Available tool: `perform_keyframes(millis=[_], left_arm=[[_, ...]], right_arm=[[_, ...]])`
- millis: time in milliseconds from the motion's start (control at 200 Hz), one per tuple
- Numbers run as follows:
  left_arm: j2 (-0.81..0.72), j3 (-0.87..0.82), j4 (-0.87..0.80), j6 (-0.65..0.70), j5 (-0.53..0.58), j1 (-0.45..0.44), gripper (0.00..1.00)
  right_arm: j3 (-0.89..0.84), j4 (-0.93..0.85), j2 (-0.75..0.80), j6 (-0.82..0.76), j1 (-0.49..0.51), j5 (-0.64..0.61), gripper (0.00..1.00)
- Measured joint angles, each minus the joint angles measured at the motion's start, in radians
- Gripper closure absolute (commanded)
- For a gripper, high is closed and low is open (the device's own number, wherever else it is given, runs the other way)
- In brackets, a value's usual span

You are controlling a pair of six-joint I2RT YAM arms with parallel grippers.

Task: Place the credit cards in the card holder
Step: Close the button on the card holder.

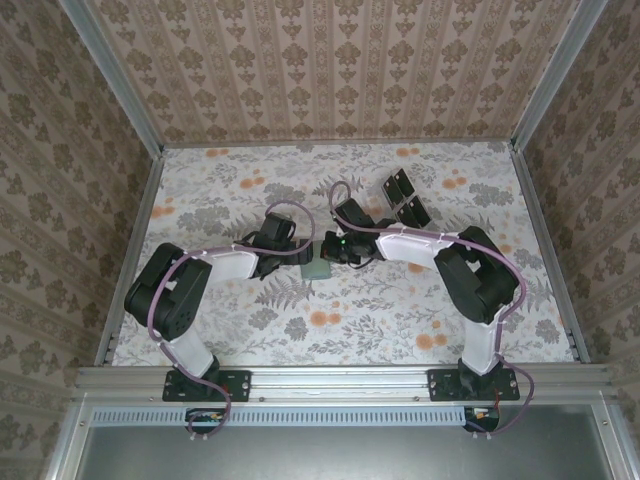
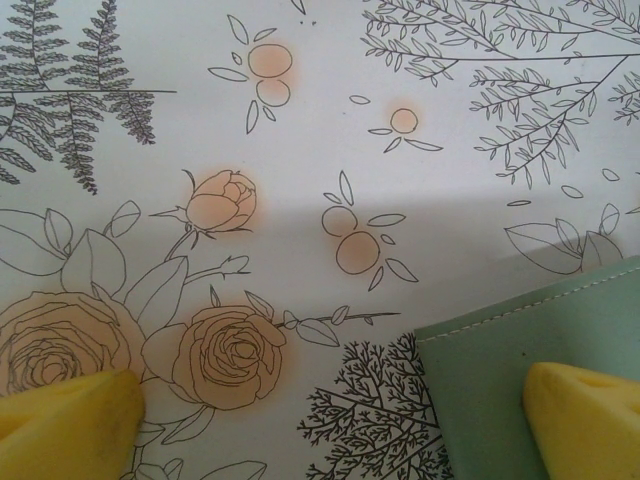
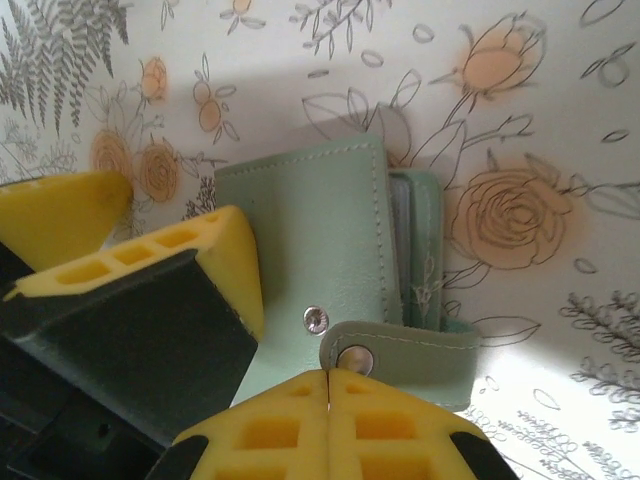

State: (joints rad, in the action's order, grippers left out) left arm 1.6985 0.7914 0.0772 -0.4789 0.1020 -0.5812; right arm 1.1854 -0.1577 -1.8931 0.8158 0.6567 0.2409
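**A:** Where's the holder?

**B:** Mid-table, flat, right between the two grippers. Its strap is unsnapped and points at the right gripper.

**A:** And that gripper?

**B:** Fingers pressed together, tips right at the strap's end. I cannot tell whether they pinch it or merely touch it.

**A:** The left gripper?

**B:** Spread wide, holding nothing. One finger hangs over a corner of the holder and the other over bare table. So the holder sits off to one side of it, not centred between the fingers.

**A:** The cards?

**B:** Black, lying farther back and to the right, well apart from the holder and nearer the right arm.

**A:** What does the next move turn on?

**B:** Opening the cover, I'd judge. The holder's long edge runs away from the right wrist, with pockets peeking out along one side. The strap has to swing across that axis while the left gripper steadies the case.
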Motion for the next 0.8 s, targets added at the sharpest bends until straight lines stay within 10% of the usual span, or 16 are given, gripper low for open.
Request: perform_keyframes(millis=[800], left_arm=[[-0.005,-0.018,0.027,-0.004,0.000,0.001,0.00]], right_arm=[[0.046,0.050,-0.088,0.026,0.017,0.027,1.00]])
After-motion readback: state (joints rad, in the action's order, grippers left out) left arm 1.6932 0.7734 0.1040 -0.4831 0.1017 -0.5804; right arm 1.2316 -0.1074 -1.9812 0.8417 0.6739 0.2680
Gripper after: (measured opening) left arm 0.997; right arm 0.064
